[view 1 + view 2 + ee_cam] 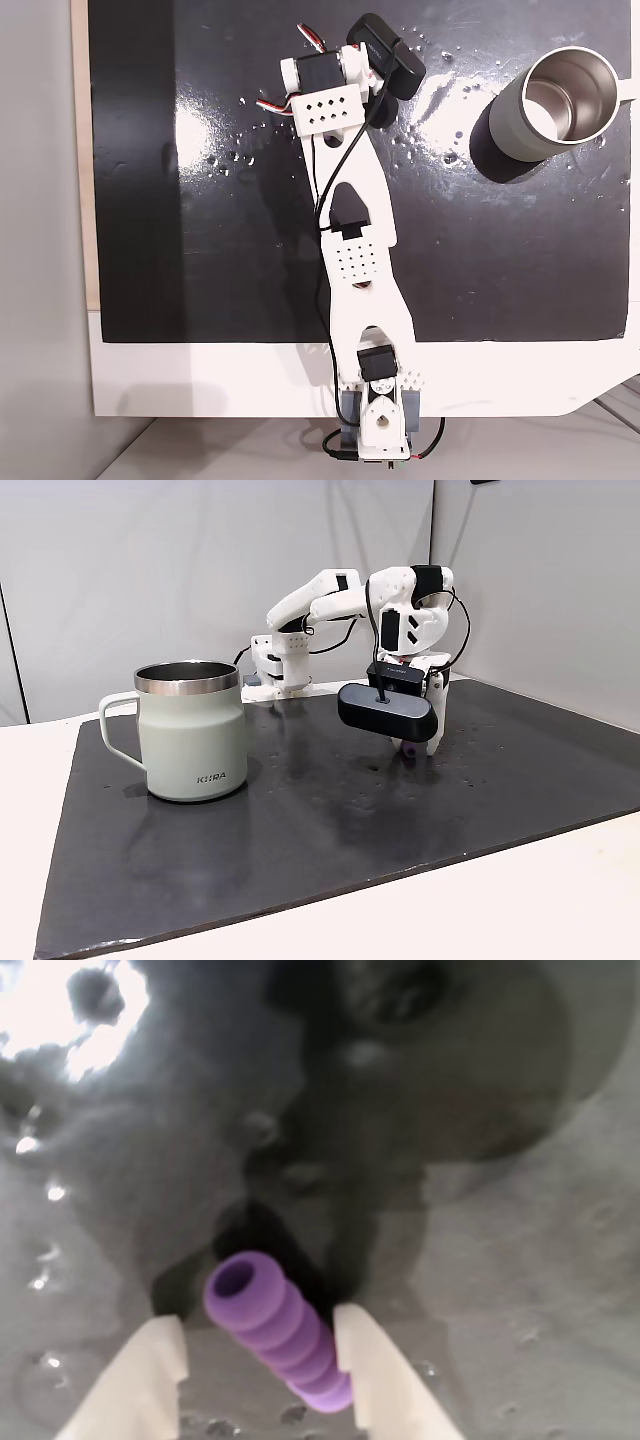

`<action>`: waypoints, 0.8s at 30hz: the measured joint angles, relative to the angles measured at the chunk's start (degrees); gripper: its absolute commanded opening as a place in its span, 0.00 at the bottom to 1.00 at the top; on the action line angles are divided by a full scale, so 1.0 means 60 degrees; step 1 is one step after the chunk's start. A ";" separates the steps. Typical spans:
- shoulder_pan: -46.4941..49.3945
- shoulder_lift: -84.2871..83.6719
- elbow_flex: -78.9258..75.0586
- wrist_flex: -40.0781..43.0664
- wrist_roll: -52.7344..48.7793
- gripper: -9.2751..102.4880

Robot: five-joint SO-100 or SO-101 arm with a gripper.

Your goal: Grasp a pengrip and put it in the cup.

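In the wrist view the light-purple ribbed pengrip [278,1338] lies on the black mat between my two white fingers, its hollow end pointing up and left. My gripper [258,1328] is open around it: the right finger [365,1380] touches the tube, while a small gap separates it from the left finger [150,1385]. From the side, my gripper [422,744] is down at the mat with a bit of purple pengrip [408,749] showing beneath it. The grey-white steel cup [190,745] stands upright and apart from it, at the mat's top right corner [505,130] in the view from above.
The black mat [200,250] lies on a white table [200,380], with small shiny specks near the arm. The black wrist camera [385,710] hangs in front of the gripper. The arm base [378,420] sits at the table's near edge. Grey walls stand behind.
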 measured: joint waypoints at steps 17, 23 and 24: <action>-0.0088 -0.0103 -0.0059 0.0029 -0.0146 0.08; -0.0059 0.0249 0.0088 0.0044 -0.0044 0.08; -0.0044 0.0454 0.0088 0.0044 0.0015 0.08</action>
